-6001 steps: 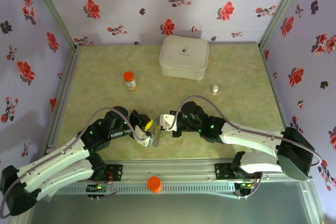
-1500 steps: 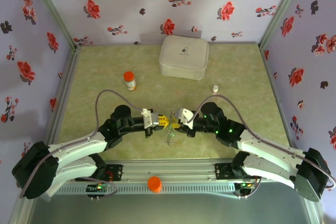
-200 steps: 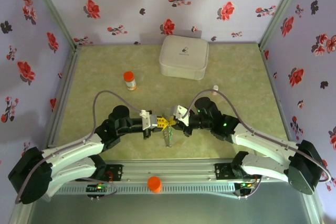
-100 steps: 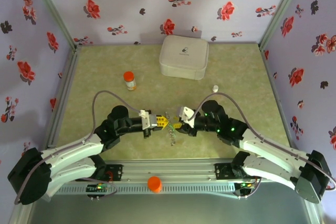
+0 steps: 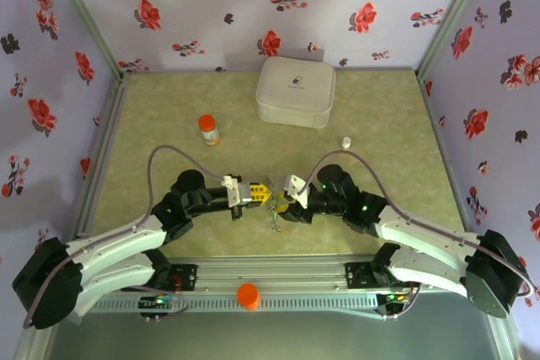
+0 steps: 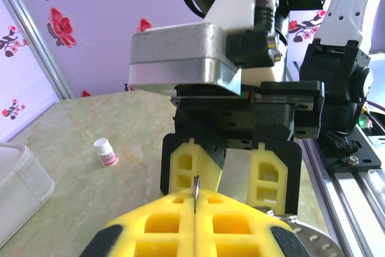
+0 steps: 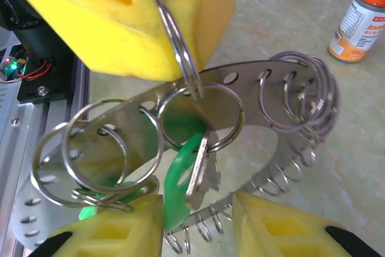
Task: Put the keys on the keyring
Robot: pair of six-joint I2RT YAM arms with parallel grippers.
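Marbled green tabletop [image 5: 405,124] runs from the rail [image 5: 295,276] with its orange knob [image 5: 248,295], past the orange-capped bottle [image 5: 207,130] and small white vial [image 5: 346,142], to the white case [image 5: 295,92] under floral walls [image 5: 253,6]. You have the left gripper [image 6: 194,215] clamped on the keyring [image 7: 182,58]; the right gripper [image 7: 195,212] gapes wide, gripping nothing, a green-headed key [image 7: 177,179] hanging just beyond its fingertips [image 7: 283,227].

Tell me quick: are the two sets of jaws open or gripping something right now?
Left gripper: closed, pinching a metal ring of the keyring.
Right gripper: open, jaws apart, gripping nothing.
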